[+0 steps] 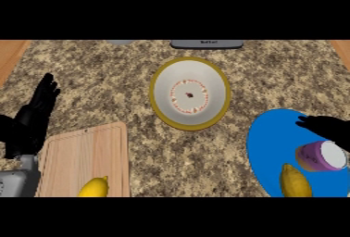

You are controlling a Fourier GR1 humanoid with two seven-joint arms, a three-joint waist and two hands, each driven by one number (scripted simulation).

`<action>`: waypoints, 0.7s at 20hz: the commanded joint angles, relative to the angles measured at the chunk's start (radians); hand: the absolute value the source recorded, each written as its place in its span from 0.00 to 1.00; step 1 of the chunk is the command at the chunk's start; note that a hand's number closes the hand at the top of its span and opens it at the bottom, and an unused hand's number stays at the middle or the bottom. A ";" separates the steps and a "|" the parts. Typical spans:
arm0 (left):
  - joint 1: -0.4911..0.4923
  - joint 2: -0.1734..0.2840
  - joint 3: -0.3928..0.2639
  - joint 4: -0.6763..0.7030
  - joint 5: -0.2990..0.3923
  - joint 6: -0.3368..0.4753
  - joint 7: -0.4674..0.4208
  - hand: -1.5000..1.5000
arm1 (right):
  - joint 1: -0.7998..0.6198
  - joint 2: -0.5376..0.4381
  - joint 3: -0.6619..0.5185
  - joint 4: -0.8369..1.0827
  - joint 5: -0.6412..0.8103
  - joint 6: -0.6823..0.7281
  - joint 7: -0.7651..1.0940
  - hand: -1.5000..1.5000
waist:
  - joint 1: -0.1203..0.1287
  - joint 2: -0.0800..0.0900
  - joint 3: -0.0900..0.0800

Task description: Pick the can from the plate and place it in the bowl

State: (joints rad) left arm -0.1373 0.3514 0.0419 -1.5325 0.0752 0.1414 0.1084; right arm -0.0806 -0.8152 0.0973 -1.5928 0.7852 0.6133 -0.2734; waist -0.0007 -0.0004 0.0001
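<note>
- Lowest in the view, a yellow lemon (94,187) lies on the near end of a wooden cutting board (85,157) at the left of the bench (137,69).
- On the right, a second yellow fruit (295,181) lies on the blue plate (270,139), just beside the can (321,156).
- That purple can stands upright on the plate, its white end facing up.
- Over the plate, the right hand (327,127) hovers just beyond the can with its fingers spread apart, clamped on nothing.
- At the left edge, the left hand (37,109) rests with fingers straight and up, holding nothing.
- Well apart from the plate, toward the middle of the bench, sits the bowl (190,93), white inside with a yellow rim.
- Judged from this, the grasp is not yet made: the hand should settle around the can's purple side, fingers and thumb on opposite flanks.
- Closing across the round body rather than the ends should stop it tipping into the fruit.
</note>
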 commanded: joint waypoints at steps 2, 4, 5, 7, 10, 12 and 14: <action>-0.038 -0.005 0.025 -0.041 -0.020 -0.006 0.076 0.50 | 0.049 0.047 -0.045 -0.066 0.039 0.006 0.006 0.00 | -0.003 -0.001 0.000; -0.038 -0.048 0.006 0.052 -0.064 0.003 -0.008 0.50 | -0.044 0.091 -0.011 0.084 0.105 -0.026 -0.021 0.00 | 0.001 0.001 0.000; -0.023 -0.013 0.038 0.011 -0.033 -0.037 0.012 0.50 | -0.025 0.100 0.010 0.127 0.148 -0.087 -0.058 0.00 | 0.003 0.001 0.000; 0.012 -0.050 0.032 0.029 -0.046 -0.028 -0.033 0.50 | -0.009 0.143 0.011 0.035 0.145 -0.009 0.031 0.00 | 0.001 0.000 0.000; -0.062 -0.032 0.049 0.017 -0.039 -0.040 0.042 0.50 | -0.044 0.138 0.010 0.090 0.136 0.062 -0.010 1.00 | 0.000 0.000 0.000; -0.054 -0.018 0.078 0.074 -0.028 -0.071 -0.007 0.50 | -0.078 0.151 0.045 0.162 0.178 -0.017 -0.092 1.00 | 0.002 0.002 0.000; -0.037 -0.057 0.025 -0.031 -0.072 -0.016 0.070 0.50 | -0.044 0.140 0.041 0.208 0.188 -0.081 -0.170 1.00 | 0.003 0.001 0.000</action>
State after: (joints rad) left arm -0.1663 0.3133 0.0835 -1.5313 0.0335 0.1034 0.1373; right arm -0.1476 -0.6885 0.1154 -1.4515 0.9374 0.6011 -0.3574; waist 0.0020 -0.0034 -0.0057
